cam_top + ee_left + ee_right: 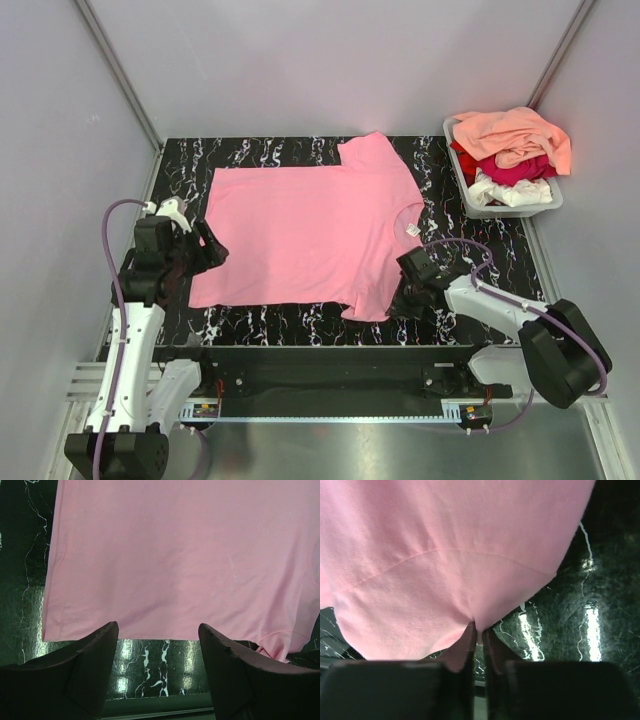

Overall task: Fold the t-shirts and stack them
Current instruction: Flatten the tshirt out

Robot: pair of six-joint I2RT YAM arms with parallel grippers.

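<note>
1. Table, black with white veining, carries a pink tee spread flat. Its hem faces the left arm and its neck faces the right.
2. One sleeve points to the table's far edge. The other lies at the near edge, beside the right arm.
3. A small white label shows at the neck opening.
4. The right gripper sits low at the near sleeve with its fingers pressed together on the sleeve's edge. In the right wrist view the pink cloth puckers where it is pinched, and the sleeve seam curves across just above.
5. The left gripper is at the middle of the hem, its two dark fingers spread wide and holding nothing. In the left wrist view the tips reach the tee's near side edge with bare table showing between them. They do not touch the cloth.
6. A grey tub stands at the table's far right corner, well apart from the pink tee.
7. In the tub a peach tee is heaped on top. A crimson tee lies under it and a white tee is bunched at the near end.
</note>
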